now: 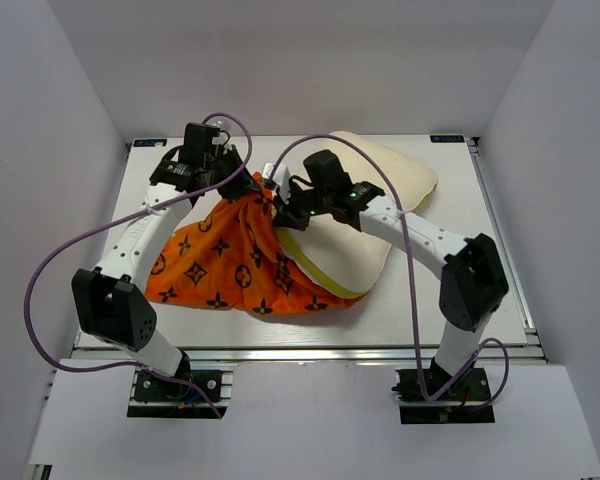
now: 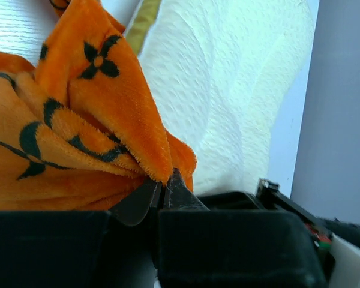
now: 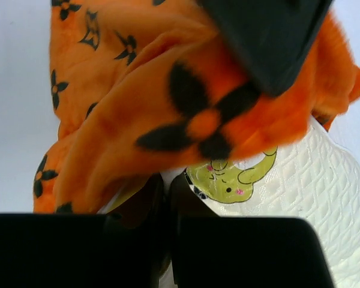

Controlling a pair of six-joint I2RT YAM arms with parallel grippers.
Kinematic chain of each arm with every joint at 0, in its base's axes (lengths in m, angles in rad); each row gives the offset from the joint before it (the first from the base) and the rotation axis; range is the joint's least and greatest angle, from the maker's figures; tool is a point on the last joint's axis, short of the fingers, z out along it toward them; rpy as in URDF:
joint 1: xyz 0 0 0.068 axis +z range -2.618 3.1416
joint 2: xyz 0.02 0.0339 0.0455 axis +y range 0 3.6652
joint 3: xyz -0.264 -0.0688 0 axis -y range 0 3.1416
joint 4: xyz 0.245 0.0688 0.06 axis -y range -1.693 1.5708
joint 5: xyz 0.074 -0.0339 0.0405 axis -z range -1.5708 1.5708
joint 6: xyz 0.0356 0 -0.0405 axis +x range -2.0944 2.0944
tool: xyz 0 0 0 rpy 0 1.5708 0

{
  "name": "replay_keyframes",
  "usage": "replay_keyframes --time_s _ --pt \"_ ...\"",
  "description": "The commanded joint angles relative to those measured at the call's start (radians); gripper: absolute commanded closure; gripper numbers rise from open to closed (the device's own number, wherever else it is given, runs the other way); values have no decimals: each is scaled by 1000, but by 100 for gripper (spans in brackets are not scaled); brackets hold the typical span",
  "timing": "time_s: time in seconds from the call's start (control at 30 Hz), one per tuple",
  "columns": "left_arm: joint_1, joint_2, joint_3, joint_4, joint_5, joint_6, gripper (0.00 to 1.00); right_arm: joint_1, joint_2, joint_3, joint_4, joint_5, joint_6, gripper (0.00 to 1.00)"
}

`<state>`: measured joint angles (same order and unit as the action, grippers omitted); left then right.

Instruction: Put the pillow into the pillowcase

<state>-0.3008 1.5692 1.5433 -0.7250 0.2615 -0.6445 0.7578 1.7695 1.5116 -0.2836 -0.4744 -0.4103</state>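
pillow (image 1: 400, 185) | axis near-left to far-right | pillowcase (image 1: 215, 262) apparently on near-left end

A white bench (image 1: 485, 180) stands boxed in by plain grey walls (image 1: 50, 130) on three sides. A metal rail (image 1: 310, 352) runs along its near edge.

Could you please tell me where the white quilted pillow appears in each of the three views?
Top external: white quilted pillow centre-right, far end bare.
Left wrist: upper right.
Right wrist: lower right.
Shared landmark: orange plush pillowcase with black flower prints, touching it in all three.
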Motion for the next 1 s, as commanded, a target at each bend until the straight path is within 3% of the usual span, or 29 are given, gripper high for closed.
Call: replay_keyframes --time_s 0.0,0.2,0.37,0.47,0.57,0.6,0.67,0.77,0.97 --pt "2 -14 26 35 74 -9 97 -14 85 139 121 -29 25 100" --pt "2 -17 28 -11 97 6 97 -60 258 327 188 -40 91 100" --pt "3 11 60 -7 110 3 97 -89 298 254 421 3 143 100" --pt "9 57 102 -8 97 0 88 -112 330 243 465 -24 183 100" --pt "22 113 126 4 88 -6 67 -133 344 242 456 -103 203 69" --pt "28 126 127 16 87 -15 55 -140 340 237 446 -128 203 56" --pt "40 155 159 18 78 -18 46 -167 303 211 422 -202 188 45" --pt "67 181 234 -33 20 -7 34 -233 197 121 406 -285 165 37" --pt "101 173 437 -207 -99 49 29 -371 -37 7 155 -392 -54 33"
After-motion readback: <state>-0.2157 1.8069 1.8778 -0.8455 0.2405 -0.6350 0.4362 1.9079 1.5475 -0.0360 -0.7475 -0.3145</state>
